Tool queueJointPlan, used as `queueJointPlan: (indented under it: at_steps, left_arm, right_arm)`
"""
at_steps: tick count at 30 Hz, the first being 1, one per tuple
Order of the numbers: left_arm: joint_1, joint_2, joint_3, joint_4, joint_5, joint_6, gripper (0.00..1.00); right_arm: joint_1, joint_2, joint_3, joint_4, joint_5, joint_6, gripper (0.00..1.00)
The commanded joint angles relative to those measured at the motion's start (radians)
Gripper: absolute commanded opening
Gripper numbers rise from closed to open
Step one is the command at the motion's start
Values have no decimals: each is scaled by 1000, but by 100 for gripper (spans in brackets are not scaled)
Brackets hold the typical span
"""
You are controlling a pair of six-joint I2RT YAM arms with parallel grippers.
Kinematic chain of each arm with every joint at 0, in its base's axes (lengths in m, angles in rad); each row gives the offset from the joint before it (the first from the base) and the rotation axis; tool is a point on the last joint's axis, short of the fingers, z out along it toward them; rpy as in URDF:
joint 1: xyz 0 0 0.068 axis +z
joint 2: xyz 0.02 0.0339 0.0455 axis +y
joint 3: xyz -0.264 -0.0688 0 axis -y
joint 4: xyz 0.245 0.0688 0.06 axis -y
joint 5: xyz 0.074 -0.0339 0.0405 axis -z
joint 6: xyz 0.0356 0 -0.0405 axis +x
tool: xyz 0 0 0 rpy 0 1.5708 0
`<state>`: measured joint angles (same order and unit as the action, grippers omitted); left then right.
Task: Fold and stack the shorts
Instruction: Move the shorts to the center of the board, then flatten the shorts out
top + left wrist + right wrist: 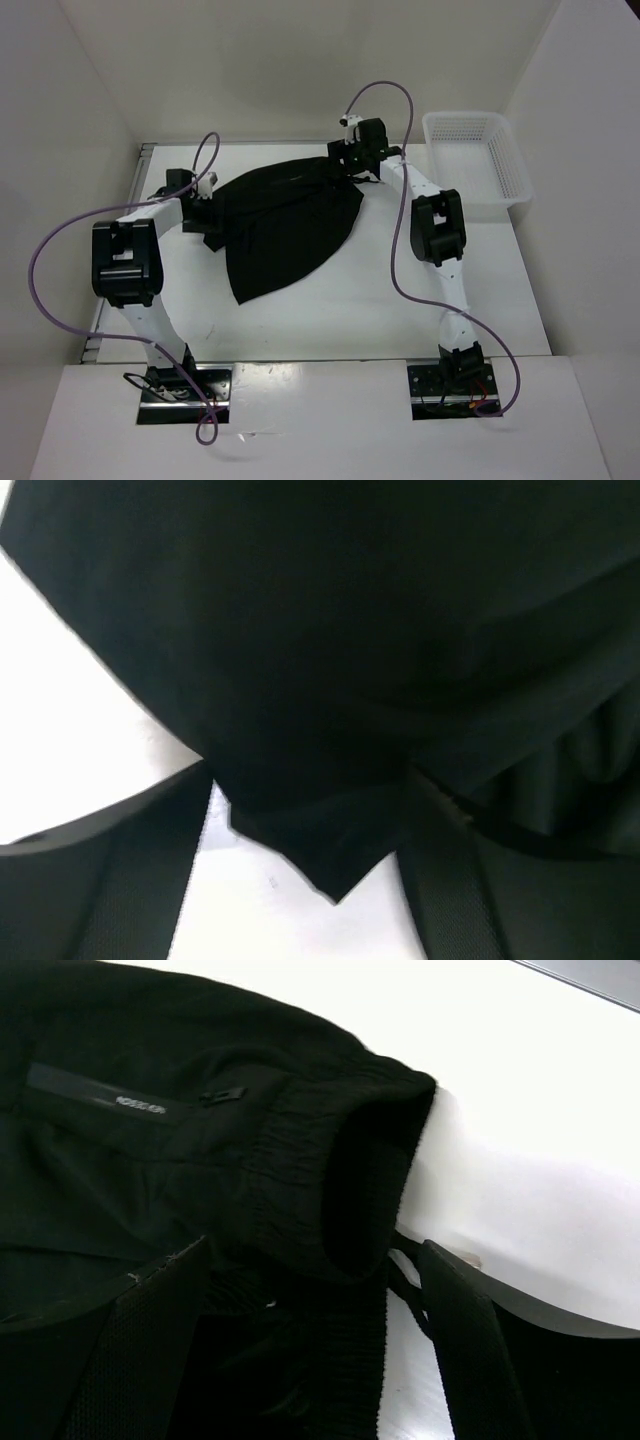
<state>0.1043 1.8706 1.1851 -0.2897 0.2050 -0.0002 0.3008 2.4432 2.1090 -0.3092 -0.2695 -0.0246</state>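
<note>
The shorts [285, 225] lay spread on the table [400, 310] between the two arms, towards the far side, the black cloth fanning out to a blunt point that reached back towards the bases. The left gripper [200, 210] was down at the cloth's left edge and the right gripper [352, 162] at its far right corner. From the left wrist I could see its fingers [120, 880] standing wide apart, released, with a corner of the fabric hanging down between them. The cloth filled most of that view, and nothing there looked pinched. On the right wrist the fingers [470, 1360] were likewise spread and not clenched. The gathered end of the waistband [340, 1190] sat bunched between them, and a sliver of white table showed between it and the right-hand finger. A little way along the cloth there was a small zip [220, 1093] with a tiny pale mark [140, 1107] beside it. A white basket [470, 125] stood at the far right of the table, well apart from the shorts, just beyond the right arm.
</note>
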Motion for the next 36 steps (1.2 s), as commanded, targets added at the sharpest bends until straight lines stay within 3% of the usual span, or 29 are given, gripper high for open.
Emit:
queueJointPlan:
  at_steps: [1, 4, 5, 8, 9, 11, 12, 18, 21, 23, 29, 32, 33, 36]
  left_arm:
    - [6, 27, 36, 15, 56, 0, 79]
    - [6, 41, 27, 26, 47, 0, 75]
    - [6, 50, 27, 26, 47, 0, 65]
    - [6, 50, 37, 26, 88, 0, 42]
    - [6, 59, 38, 35, 88, 0, 27]
    - [6, 59, 67, 35, 88, 0, 13]
    - [6, 59, 67, 35, 76, 0, 1]
    - [6, 39, 134, 35, -13, 0, 0]
    - [6, 16, 191, 23, -58, 0, 0]
    - [17, 16, 306, -12, -81, 0, 0]
    - [92, 59, 751, -74, -70, 0, 0]
    - [92, 50, 893, -124, -46, 0, 0]
    - [92, 50, 969, -141, -29, 0, 0]
    - [103, -4, 1009, -178, -1, 0, 0]
  right_arm:
    - [23, -18, 71, 28, -59, -21, 88]
    - [32, -9, 71, 28, -68, -12, 86]
    - [43, -9, 71, 28, -68, -12, 84]
    - [43, 4, 71, 28, -28, -12, 66]
    - [52, 13, 71, 28, -8, -12, 55]
    - [52, 13, 62, 38, 7, -3, 46]
    - [52, 13, 62, 38, 21, -3, 34]
    - [52, 13, 52, 47, 61, -3, 0]
    - [52, 2, 103, 47, 73, -3, 0]
    - [52, 2, 152, 47, 84, -17, 0]
    - [32, -7, 626, -5, 111, -52, 0]
    - [14, -18, 828, -46, 112, -52, 0]
    - [14, -48, 847, -47, 112, -61, 0]
    - [14, -122, 832, -123, 102, -70, 0]
